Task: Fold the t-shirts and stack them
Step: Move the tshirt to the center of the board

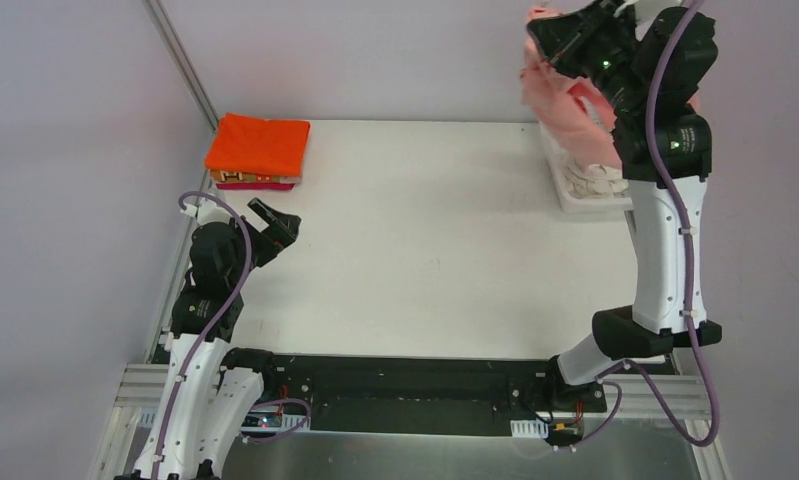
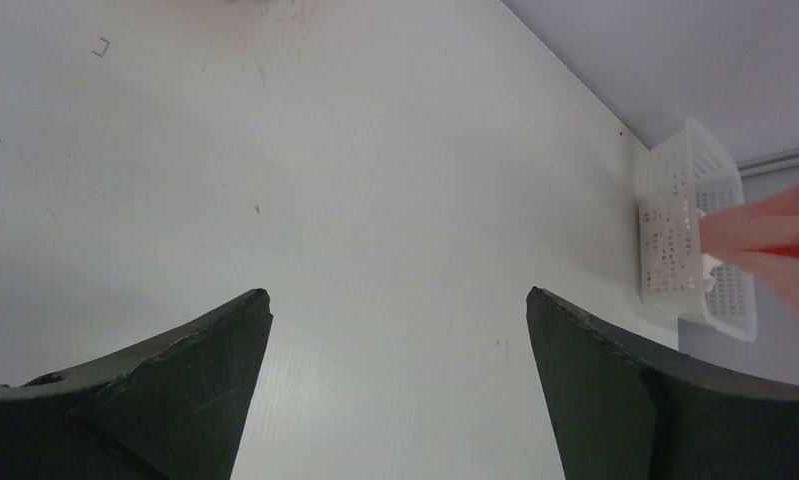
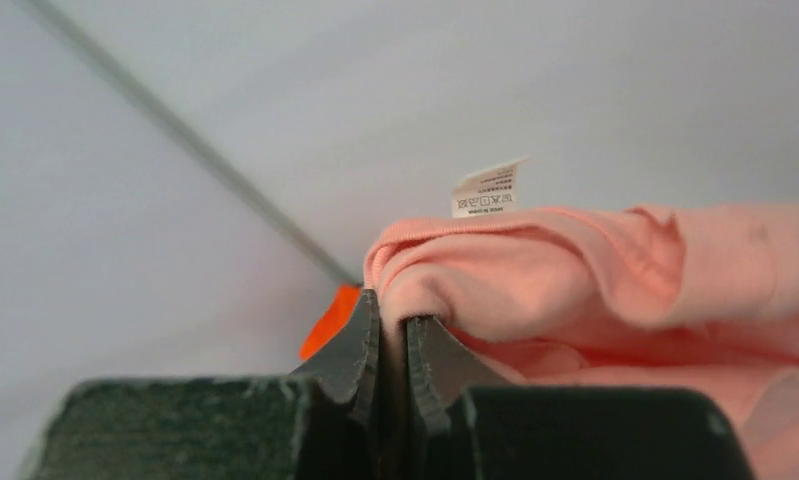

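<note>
Pink shirt (image 1: 567, 100): bunched and hanging in the air at 1 o'clock in the top view, over the basket; its lower end comes down to the basket's rim (whether it touches what lies inside cannot be told).
Right claw (image 3: 393, 318): raised high above the far right corner, jaws nearly together and pinching a rolled fold of the pink shirt between the fingertips.
Tag (image 3: 487, 190): a small white care tag standing up from the shirt's edge, at 1 o'clock from the pinch in the right wrist view.
Left claw (image 2: 398, 295): jaws wide apart with nothing between them, low over bare table at 9 o'clock in the top view.
Orange shirt (image 1: 260, 143): folded flat, topmost on the pile in the far left corner, at 10 o'clock.
Magenta shirt (image 1: 267, 186): only its near edge shows, at the bottom of that pile, with a pale layer between it and the orange shirt.
Basket (image 1: 575, 197): white lattice, on the table's right side at 2 o'clock.
Cream shirt (image 1: 597, 180): crumpled inside the basket.
Table (image 1: 425, 250): white, well lit.
</note>
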Robot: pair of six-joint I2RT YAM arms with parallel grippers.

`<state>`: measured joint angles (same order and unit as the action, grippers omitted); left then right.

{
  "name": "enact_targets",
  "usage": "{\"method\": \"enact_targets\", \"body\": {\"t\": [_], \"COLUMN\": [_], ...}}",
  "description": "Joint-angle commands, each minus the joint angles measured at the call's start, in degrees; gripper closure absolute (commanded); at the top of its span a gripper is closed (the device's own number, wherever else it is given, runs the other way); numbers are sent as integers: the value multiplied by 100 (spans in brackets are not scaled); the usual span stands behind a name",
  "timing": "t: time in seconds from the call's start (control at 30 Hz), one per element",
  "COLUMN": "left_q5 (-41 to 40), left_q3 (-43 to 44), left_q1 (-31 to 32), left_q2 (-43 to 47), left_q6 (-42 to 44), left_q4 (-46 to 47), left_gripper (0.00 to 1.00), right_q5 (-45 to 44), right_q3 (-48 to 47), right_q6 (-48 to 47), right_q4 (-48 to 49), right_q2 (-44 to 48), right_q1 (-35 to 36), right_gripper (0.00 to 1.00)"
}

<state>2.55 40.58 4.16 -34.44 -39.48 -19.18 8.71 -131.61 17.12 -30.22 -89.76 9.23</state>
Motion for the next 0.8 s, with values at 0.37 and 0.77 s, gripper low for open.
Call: {"method": "enact_targets", "body": {"t": [0.37, 0.77], "left_q5": [174, 152], "left_q3": [204, 156], "left_q1": [23, 24], "left_q2": [216, -59], "left_q6": [-336, -397], "left_q4": [-495, -639], "left_gripper": [0, 0], "right_q5": [-92, -1078], "right_q3": [-424, 2766], "right_q6": [132, 142], "right_q4": [1117, 353], "right_q2": [-293, 912], "right_q1": [2474, 2442], "right_gripper": [100, 100]}}
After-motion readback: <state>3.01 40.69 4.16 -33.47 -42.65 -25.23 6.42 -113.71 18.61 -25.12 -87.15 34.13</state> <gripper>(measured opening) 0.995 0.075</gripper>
